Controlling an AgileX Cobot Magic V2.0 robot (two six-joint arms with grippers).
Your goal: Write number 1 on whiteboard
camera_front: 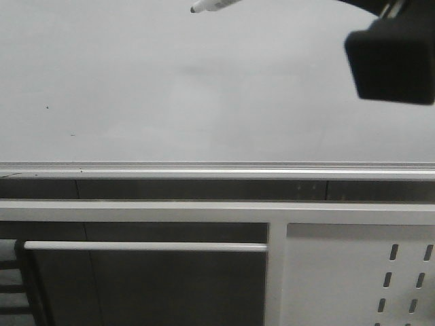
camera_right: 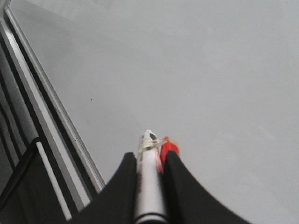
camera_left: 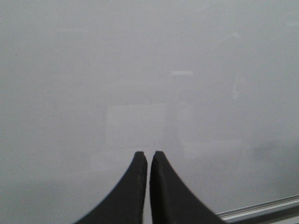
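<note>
The whiteboard (camera_front: 204,88) fills the upper front view as a smooth grey-white surface above its silver rail (camera_front: 204,168). My right gripper (camera_right: 149,156) is shut on a white marker (camera_right: 148,179) with a red piece (camera_right: 168,148) taped beside its tip. The marker's tip (camera_front: 207,6) pokes in at the top edge of the front view, pointing left at the board; I cannot tell if it touches. My left gripper (camera_left: 148,154) is shut on nothing, facing bare whiteboard (camera_left: 140,70). The number 1 is out of view.
The right arm's black body (camera_front: 391,58) hangs at the top right of the front view. Below the rail are a white frame bar (camera_front: 143,246) and a white perforated panel (camera_front: 353,278). A small dark speck (camera_front: 47,106) marks the board's left part.
</note>
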